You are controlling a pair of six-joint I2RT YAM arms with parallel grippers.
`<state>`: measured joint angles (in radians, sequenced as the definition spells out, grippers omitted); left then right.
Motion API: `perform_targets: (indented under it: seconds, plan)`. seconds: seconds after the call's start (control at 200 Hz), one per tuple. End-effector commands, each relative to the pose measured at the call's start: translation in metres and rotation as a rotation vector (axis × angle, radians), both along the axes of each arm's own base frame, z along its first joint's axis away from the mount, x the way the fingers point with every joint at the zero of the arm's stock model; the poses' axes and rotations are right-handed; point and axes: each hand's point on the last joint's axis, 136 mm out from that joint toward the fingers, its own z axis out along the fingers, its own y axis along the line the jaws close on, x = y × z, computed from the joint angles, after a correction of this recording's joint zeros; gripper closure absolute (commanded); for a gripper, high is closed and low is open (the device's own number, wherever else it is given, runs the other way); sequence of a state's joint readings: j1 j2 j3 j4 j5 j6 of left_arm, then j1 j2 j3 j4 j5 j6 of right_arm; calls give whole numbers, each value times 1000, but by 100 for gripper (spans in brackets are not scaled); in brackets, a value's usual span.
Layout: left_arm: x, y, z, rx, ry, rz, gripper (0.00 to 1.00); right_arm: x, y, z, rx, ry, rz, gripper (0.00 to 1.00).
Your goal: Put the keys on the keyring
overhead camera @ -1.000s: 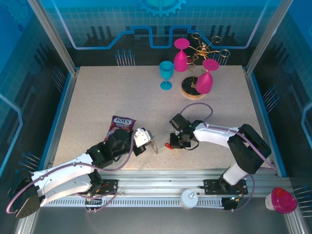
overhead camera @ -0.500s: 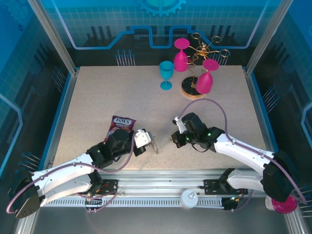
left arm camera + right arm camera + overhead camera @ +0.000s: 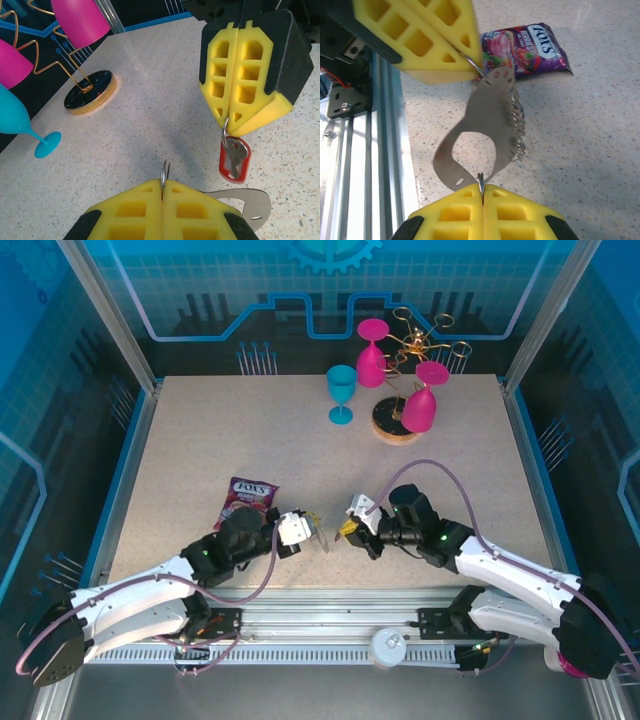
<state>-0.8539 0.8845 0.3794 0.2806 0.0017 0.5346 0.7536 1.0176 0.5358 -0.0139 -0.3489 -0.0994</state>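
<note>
Left fingers (image 3: 130, 210) are clamping the keyring (image 3: 257, 205); right fingers (image 3: 250, 65) are pinching the keys (image 3: 233, 160), dangling near it, apart; threading onto a wire ring (image 3: 165, 172) not yet done.

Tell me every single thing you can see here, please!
table: one, speckled beige, under everything
rack: one, gold wire, far side of table
glasses: two, pink, hanging on rack
goblet: one, teal, standing beside rack
snack packet: one, purple, lying on table, left of middle
keyring: one, silver-grey with silver rings, in the left gripper
keys: one set, silver with red tag, hanging from the right gripper
left gripper: one, yellow, shut on keyring
right gripper: one, yellow, shut on keys
</note>
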Motion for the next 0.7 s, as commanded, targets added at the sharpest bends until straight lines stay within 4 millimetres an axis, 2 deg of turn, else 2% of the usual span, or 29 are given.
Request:
perform_targets:
  seconds: [0.0, 0.31, 0.695]
  plan:
    - [-6, -8, 7, -25, -64, -62, 100, -3, 15, 25, 71, -50, 81, 100]
    - [-8, -9, 5, -12, -106, -82, 100, 3, 30, 40, 148, -50, 96, 100]
    - [-8, -9, 5, -3, -119, -78, 100, 7, 39, 40, 162, -46, 97, 100]
